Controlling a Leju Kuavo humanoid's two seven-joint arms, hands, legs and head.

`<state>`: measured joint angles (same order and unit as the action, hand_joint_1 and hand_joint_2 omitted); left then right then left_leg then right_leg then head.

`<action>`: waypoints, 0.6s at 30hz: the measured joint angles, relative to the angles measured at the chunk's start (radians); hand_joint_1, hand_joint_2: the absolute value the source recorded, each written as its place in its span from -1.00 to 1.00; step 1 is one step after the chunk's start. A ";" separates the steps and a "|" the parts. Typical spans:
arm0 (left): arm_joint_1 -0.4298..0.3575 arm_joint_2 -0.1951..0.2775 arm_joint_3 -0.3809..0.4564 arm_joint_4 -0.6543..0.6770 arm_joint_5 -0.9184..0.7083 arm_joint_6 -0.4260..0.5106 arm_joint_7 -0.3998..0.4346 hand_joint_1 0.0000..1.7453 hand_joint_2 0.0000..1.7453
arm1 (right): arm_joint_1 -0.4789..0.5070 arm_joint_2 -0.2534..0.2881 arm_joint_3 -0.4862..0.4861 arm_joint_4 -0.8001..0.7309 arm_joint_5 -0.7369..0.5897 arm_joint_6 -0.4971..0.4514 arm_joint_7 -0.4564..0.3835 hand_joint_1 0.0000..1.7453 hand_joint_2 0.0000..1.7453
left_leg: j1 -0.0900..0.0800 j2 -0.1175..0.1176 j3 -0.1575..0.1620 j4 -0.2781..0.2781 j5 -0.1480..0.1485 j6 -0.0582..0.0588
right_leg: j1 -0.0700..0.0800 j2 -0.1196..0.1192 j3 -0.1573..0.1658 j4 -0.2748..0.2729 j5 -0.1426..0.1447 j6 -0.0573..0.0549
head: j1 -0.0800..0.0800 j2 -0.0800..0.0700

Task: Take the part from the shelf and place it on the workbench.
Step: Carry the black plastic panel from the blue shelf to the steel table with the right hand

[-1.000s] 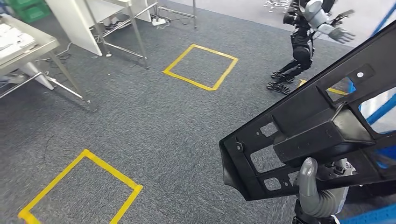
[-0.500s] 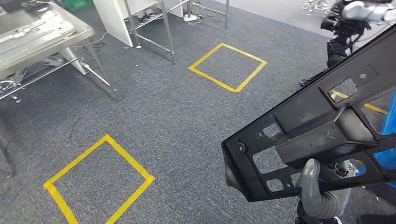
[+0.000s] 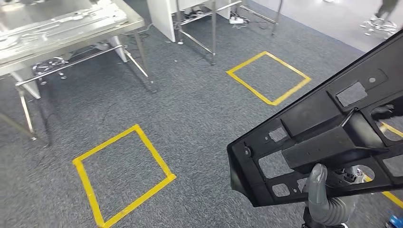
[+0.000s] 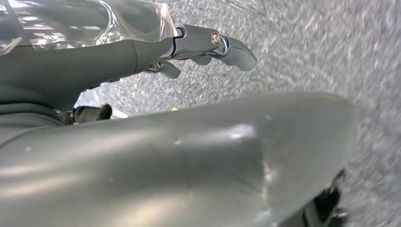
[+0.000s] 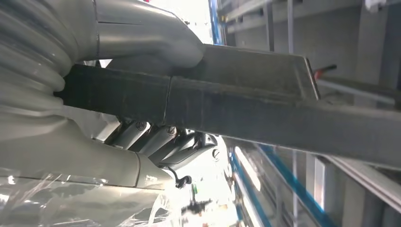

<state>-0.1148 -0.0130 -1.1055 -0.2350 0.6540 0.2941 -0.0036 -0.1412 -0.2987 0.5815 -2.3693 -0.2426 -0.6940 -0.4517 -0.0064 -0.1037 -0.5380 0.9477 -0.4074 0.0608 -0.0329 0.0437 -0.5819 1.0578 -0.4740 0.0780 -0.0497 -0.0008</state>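
There were two yellow tape squares, near [image 3: 122, 175] and far [image 3: 269, 77], one black part [image 3: 328, 128], and one steel worktop [image 3: 62, 28].

The robot hand [image 5: 142, 94] grips the dark part [image 5: 265, 104], thumb over one face; blue shelf rails [image 5: 283, 175] behind.

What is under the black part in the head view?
Under the black part: the right hand gripping its lower edge, and grey carpet through its cutouts. The rest of the floor beneath it is hidden.

black part [image 3: 328, 128] w/ cutouts, grey hand [image 3: 321, 194], speckled grey carpet [image 3: 190, 118] w/ yellow tape squares [image 3: 123, 175], steel-grey workbench [image 3: 62, 28].
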 joint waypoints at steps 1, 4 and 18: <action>-0.001 0.000 0.000 0.000 0.000 -0.001 -0.001 -1.00 -1.00 | 0.002 -0.001 -0.001 -0.001 0.000 0.000 0.000 1.00 1.00 | 0.001 -0.013 -0.004 0.006 -0.004 -0.007 | -0.004 0.018 0.020 -0.050 0.018 -0.001 | 0.000 0.000; 0.001 0.001 0.000 0.000 0.000 -0.007 -0.008 -1.00 -1.00 | 0.003 -0.002 -0.003 -0.001 0.001 0.000 0.000 1.00 1.00 | 0.003 -0.043 -0.018 0.010 -0.004 -0.022 | -0.002 0.012 0.027 -0.072 0.020 -0.026 | -0.001 0.000; 0.001 0.003 0.000 0.000 0.009 -0.029 -0.029 -1.00 -1.00 | 0.006 -0.003 -0.007 -0.015 -0.025 0.009 -0.013 1.00 1.00 | -0.018 0.131 -0.025 0.015 -0.006 -0.003 | 0.018 -0.129 0.050 -0.076 -0.005 -0.047 | -0.001 0.000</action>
<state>-0.1142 -0.0104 -1.1055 -0.2350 0.6633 0.2650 -0.0328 -0.1352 -0.3016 0.5743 -2.3847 -0.2681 -0.6846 -0.4644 -0.0245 0.0272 -0.5627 0.9632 -0.4134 0.0580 -0.0145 -0.0849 -0.5317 0.9822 -0.4794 0.0306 -0.0506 -0.0008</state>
